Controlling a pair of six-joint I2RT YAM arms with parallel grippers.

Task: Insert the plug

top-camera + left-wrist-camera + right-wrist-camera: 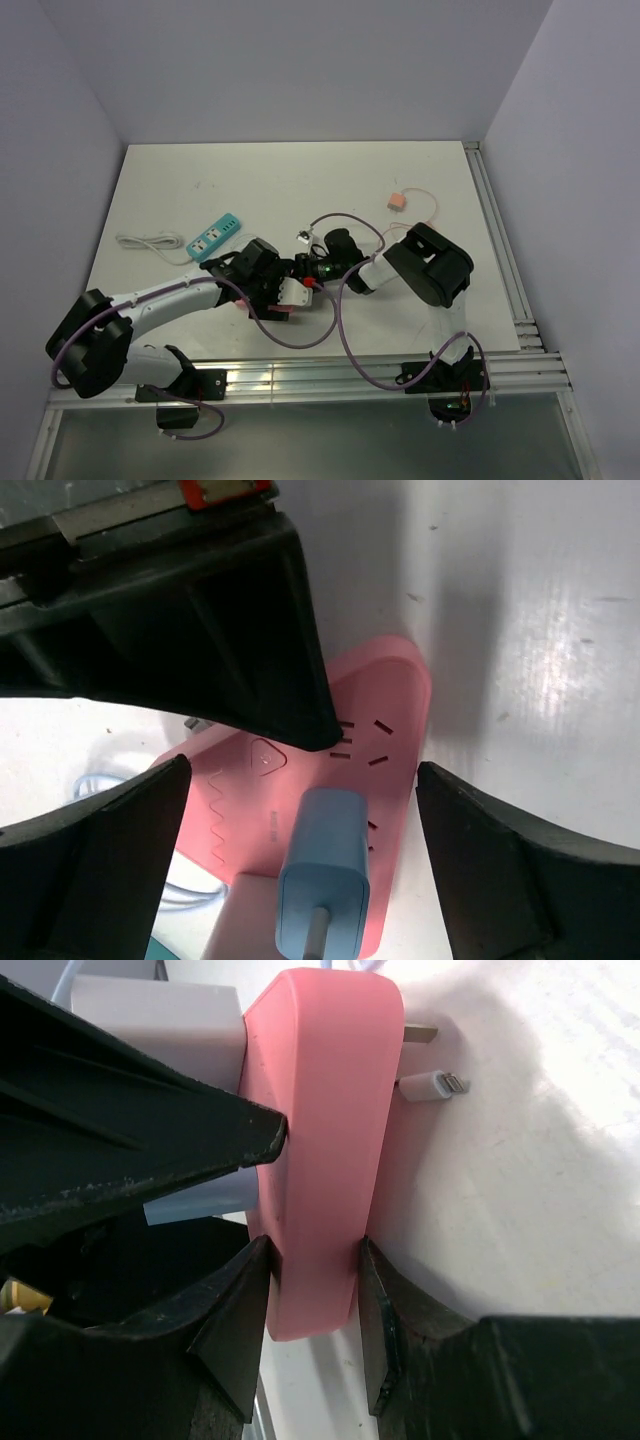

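Top view: both arms reach in and meet over the middle of the white tabletop point(300, 180). The left gripper point(272, 288) and right gripper point(301, 273) are crowded together over the pink power strip point(281, 314). Only pink slivers of it show under the black fingers. The plug is hidden here, and the jaw state can't be read from this view. A teal power strip point(215, 237) with a white cable point(150, 243) lies well apart from the pink strip, up-left of it. A small pink adapter point(397, 201) on a thin pink cord lies well apart, up-right.

Left wrist view: the pink power strip is held off the table, face up, with its socket slots showing. The blue plug point(325, 870) stands on the strip's face at its near end, front pressed to the surface. No prongs show and the cord runs toward the camera. The left gripper is wide open. Its fingers point(100, 870) stand well clear on either side of the plug and hold nothing. A black finger of the right gripper covers the strip's upper-left part.

Right wrist view: the pink power strip is seen edge-on. The right gripper's fingers point(240, 1320) are clamped on both of its faces, closed down to the strip's thickness. A white block point(160, 1020) sits against the strip's left face, and a pale blue body shows lower on that same face. A Lightning connector point(435, 1085) lies on the tabletop just right of the strip.
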